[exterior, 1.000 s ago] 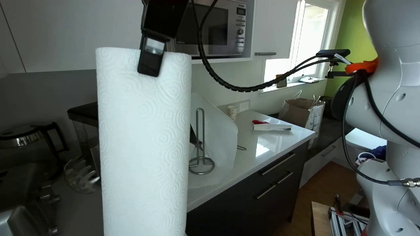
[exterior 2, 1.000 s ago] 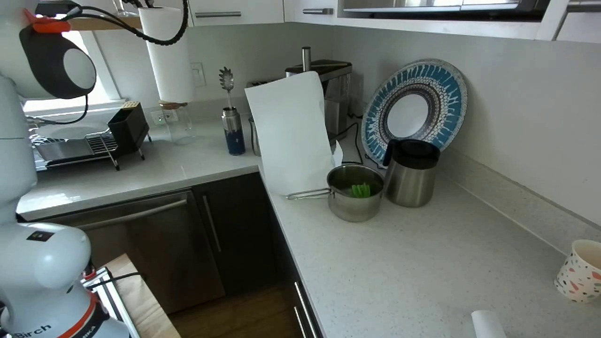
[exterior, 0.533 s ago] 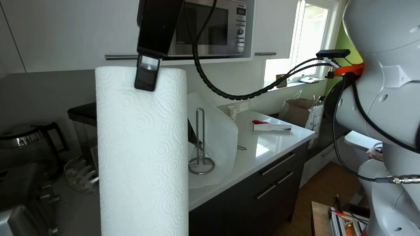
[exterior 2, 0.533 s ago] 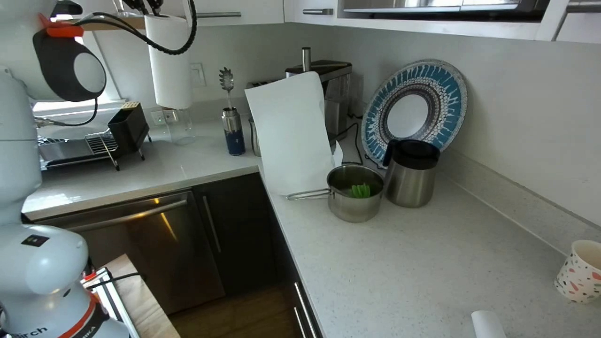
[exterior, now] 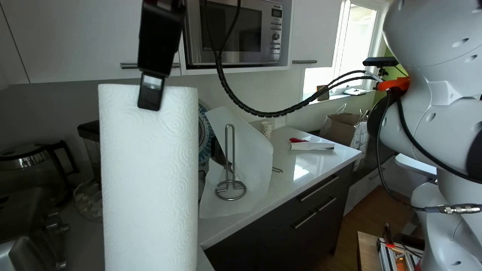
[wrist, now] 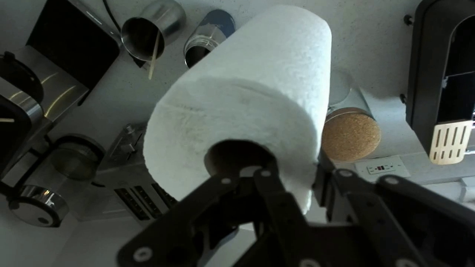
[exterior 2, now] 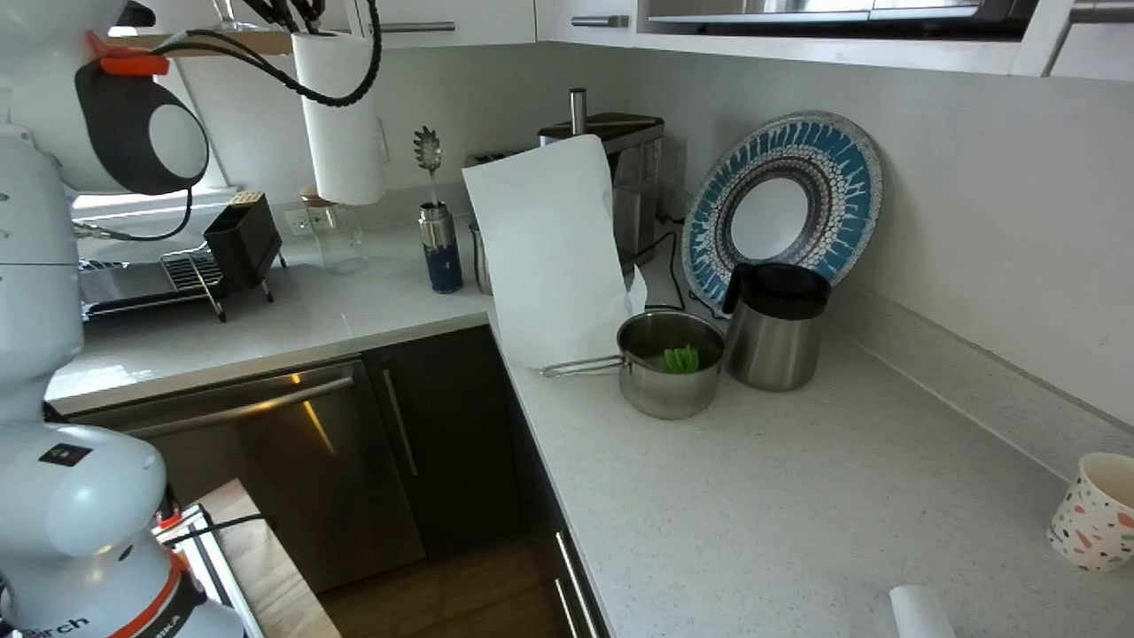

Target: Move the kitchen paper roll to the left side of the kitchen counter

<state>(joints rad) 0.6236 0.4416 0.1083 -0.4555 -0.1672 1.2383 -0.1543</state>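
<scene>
The kitchen paper roll (exterior: 148,188) hangs upright in the air in both exterior views (exterior 2: 341,133). Its bottom shows above the far stretch of the kitchen counter (exterior 2: 390,306). In the wrist view its top face and hollow core show (wrist: 222,115). My gripper (wrist: 293,172) is shut on the roll's wall at the top edge. One finger reaches into the core and the other lies along the outside. The outer finger (exterior: 150,94) shows against the roll in an exterior view; the inner fingertip is hidden. The counter's near stretch (exterior 2: 753,514) has dark fronts below.
A cork-lidded jar (wrist: 350,137) and a blue flask (exterior 2: 440,252) stand near the roll. A dish rack (exterior 2: 190,270), white sheet (exterior 2: 554,266), pot (exterior 2: 671,385), patterned plate (exterior 2: 704,221) and metal stand (exterior: 230,184) are on the counter. Cabinets and a microwave (exterior: 233,30) hang above.
The gripper has come down with the roll. It has also moved left in one exterior view and right in the other. The roll stays in the grip.
</scene>
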